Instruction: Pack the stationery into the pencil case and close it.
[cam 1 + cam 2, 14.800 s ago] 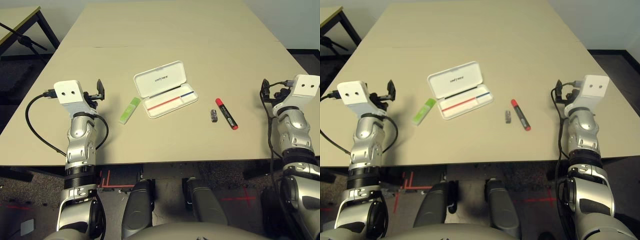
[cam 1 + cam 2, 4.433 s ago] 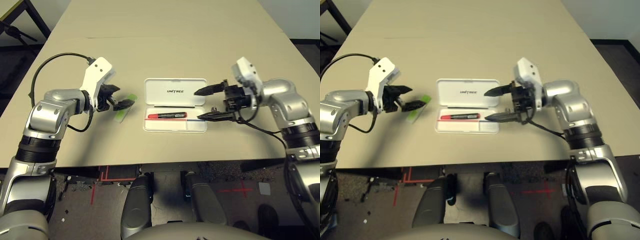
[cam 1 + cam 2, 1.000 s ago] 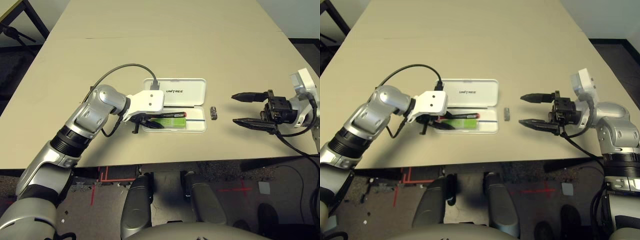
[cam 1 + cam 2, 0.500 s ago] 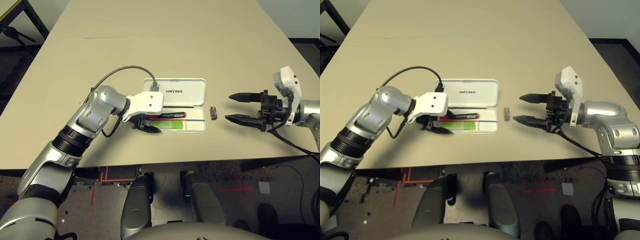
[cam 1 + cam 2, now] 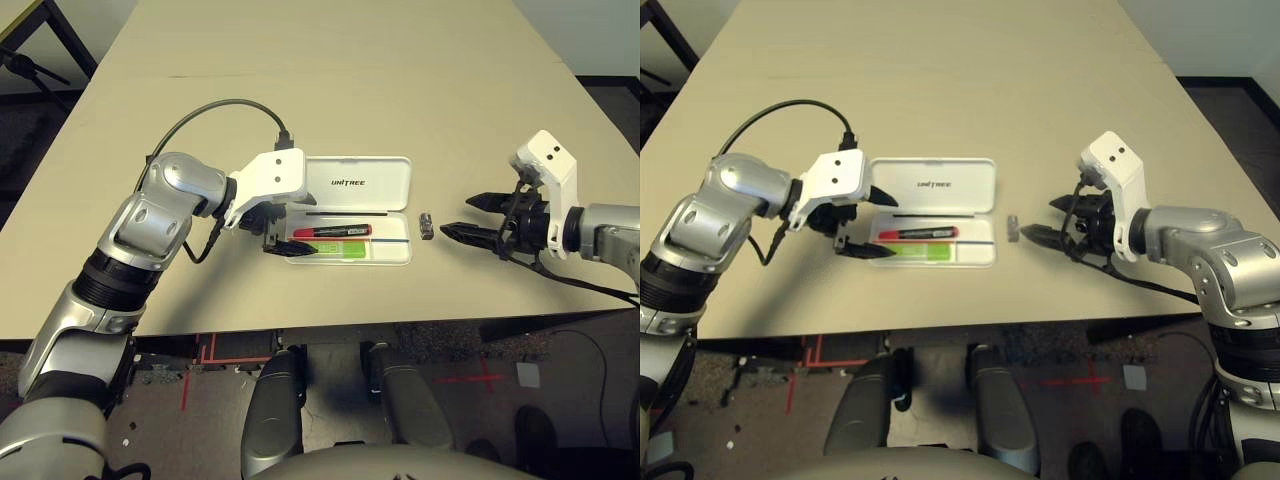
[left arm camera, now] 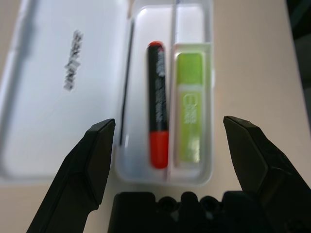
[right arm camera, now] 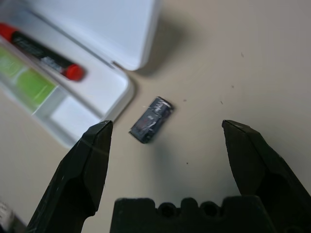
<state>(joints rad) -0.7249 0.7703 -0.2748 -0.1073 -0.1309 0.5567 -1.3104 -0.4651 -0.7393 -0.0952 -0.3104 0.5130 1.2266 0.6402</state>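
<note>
The white pencil case (image 5: 350, 184) lies open at mid-table, lid flat behind its tray. In the tray lie the red marker (image 5: 331, 231) and, beside it on the near side, the light-green stick (image 6: 188, 112). My left gripper (image 5: 880, 228) hangs open at the tray's left end, holding nothing. The small grey block (image 5: 426, 226) rests on the table just right of the case. My right gripper (image 5: 458, 217) is open, its tips a short way right of the block (image 7: 150, 119), not touching it.
The tan table (image 5: 300, 80) stretches wide behind and around the case. Its front edge runs close below the tray. A black cable (image 5: 215, 110) loops from my left wrist. Another table's corner (image 5: 20, 20) shows at far left.
My left gripper has opened, left the green stick in the tray and drawn back to the left. My right gripper has moved left, closer to the grey block.
</note>
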